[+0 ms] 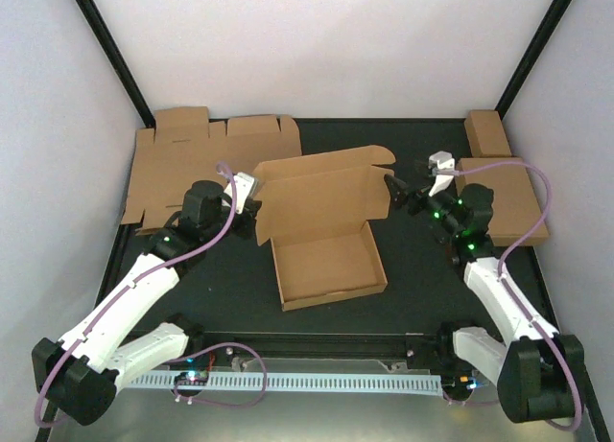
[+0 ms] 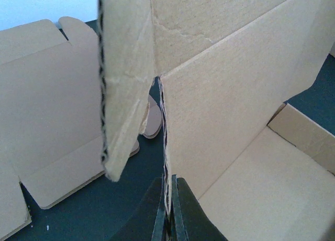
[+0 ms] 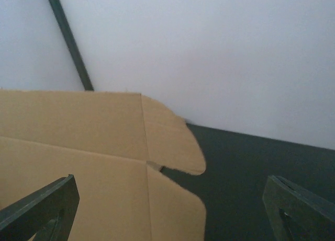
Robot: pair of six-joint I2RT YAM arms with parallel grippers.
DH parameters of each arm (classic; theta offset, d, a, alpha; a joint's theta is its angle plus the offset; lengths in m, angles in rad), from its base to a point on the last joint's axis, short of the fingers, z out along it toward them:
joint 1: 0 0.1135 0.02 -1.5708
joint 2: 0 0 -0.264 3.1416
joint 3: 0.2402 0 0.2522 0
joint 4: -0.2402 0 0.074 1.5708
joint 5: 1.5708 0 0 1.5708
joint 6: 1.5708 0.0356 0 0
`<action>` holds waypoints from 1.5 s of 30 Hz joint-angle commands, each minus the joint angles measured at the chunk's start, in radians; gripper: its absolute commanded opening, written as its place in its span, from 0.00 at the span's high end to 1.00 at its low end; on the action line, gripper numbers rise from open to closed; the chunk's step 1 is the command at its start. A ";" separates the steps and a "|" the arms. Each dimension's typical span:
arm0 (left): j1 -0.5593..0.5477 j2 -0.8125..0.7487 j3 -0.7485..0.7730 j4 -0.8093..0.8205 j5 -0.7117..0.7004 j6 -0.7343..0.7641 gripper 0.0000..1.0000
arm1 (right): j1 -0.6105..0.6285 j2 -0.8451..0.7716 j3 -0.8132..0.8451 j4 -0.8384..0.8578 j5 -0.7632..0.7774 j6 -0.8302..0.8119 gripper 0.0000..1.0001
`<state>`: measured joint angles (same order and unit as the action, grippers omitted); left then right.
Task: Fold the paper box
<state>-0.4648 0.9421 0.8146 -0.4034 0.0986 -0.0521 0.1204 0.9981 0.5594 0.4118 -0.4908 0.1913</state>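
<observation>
The paper box [image 1: 326,236] lies mid-table, partly folded: a shallow tray with its lid panel standing up at the back. My left gripper [image 1: 251,208] is at the box's left rear corner, shut on the thin edge of an upright cardboard wall [image 2: 230,94]; its fingertips [image 2: 168,199] pinch that edge. At the box's right side, my right gripper [image 1: 398,193] stands wide open. In the right wrist view the lid's rounded tabs [image 3: 172,141] lie between the spread fingers [image 3: 52,204] without touching them.
A flat die-cut cardboard sheet [image 1: 182,164] lies at the back left, also seen in the left wrist view [image 2: 47,110]. A closed cardboard box lies at the right by the right arm. A small oblong brown box [image 1: 487,132] sits at the back right. A slotted rail [image 1: 317,380] runs along the near edge.
</observation>
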 commanded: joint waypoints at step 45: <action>0.005 0.005 0.065 0.006 0.018 -0.017 0.98 | 0.206 0.001 0.095 -0.212 -0.008 -0.021 0.98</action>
<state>-0.4526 0.9756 0.8249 -0.4244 0.0814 -0.0639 0.2546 1.0653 0.6830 0.1352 -0.5465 0.1081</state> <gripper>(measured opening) 0.024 0.021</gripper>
